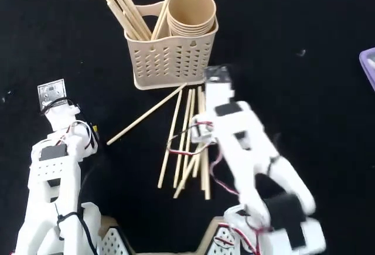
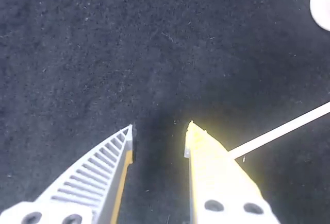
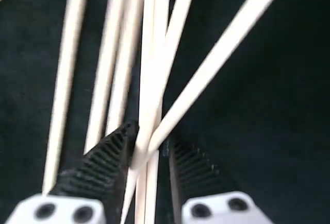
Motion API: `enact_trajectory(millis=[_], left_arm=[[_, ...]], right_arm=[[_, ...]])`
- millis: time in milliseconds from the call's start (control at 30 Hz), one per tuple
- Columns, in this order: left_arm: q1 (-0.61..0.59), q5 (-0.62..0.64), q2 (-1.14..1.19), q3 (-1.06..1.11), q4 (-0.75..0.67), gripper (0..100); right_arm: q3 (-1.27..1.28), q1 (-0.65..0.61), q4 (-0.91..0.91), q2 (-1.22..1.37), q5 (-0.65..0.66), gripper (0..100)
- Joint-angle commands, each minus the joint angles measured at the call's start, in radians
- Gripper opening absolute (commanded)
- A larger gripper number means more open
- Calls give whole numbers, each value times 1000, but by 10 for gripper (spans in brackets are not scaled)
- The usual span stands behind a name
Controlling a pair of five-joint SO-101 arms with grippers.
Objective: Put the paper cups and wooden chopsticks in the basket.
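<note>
**Right arm in the chopstick pile, basket half filled**

A black cloth (image 1: 304, 120) with a fine, slightly fuzzy nap covers the table. At its far side stands the basket (image 1: 170, 61), a cream plastic caddy with slotted walls and a loop handle. The paper cups (image 1: 191, 9) sit nested in one compartment, and a sheaf of chopsticks (image 1: 126, 12) leans out of the other. The loose chopsticks (image 1: 176, 132) lie on the cloth just in front of the basket, fanned and crossing, with one stray chopstick (image 1: 146, 114) angled off to the side.

The right gripper (image 3: 152, 136) is down in that pile. Its black ribbed fingers (image 3: 103, 162) appear clenched on two crossed sticks. The left gripper (image 2: 160, 136) hangs released over bare cloth, nothing between its fingers, with the tip of the stray stick beside it.

The step in hand looks like dragging sticks aside to spread the pile. The sticks are thin, smooth, pale wood, round in section, so they are likely to roll or pivot in a pinch. For a later lift, a grip near their middle should stop them swinging. Crossed sticks may also scissor apart on the way up. Lifting straight up and tipping them nearly vertical before lowering them should clear the basket rim.
</note>
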Motion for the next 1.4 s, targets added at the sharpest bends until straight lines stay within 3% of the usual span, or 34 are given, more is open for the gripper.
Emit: enact_trajectory(millis=[0, 133, 300, 500, 733, 900, 1033, 1133, 1367], left_arm=[[-7, 9, 2, -28, -17, 170], [-7, 9, 2, -30, -17, 170], [-7, 9, 2, -28, -17, 170], [-7, 8, 2, -27, -17, 170], [-7, 8, 2, -27, -17, 170], [-7, 8, 2, -27, -17, 170], [-7, 8, 2, -27, -17, 170], [-7, 8, 2, -27, -17, 170], [-8, 8, 2, -27, -17, 170]], right_arm=[[44, 126, 12, -180, 71, 11], [120, 210, 6, -309, 109, 11], [222, 219, -87, -366, 181, 16], [248, 219, -95, -366, 187, 260], [243, 218, -97, -367, 189, 180], [251, 222, -92, -366, 186, 175], [236, 221, -11, -366, 172, 263], [194, 221, 57, -364, 77, 352], [107, 218, 83, -357, 38, 330]])
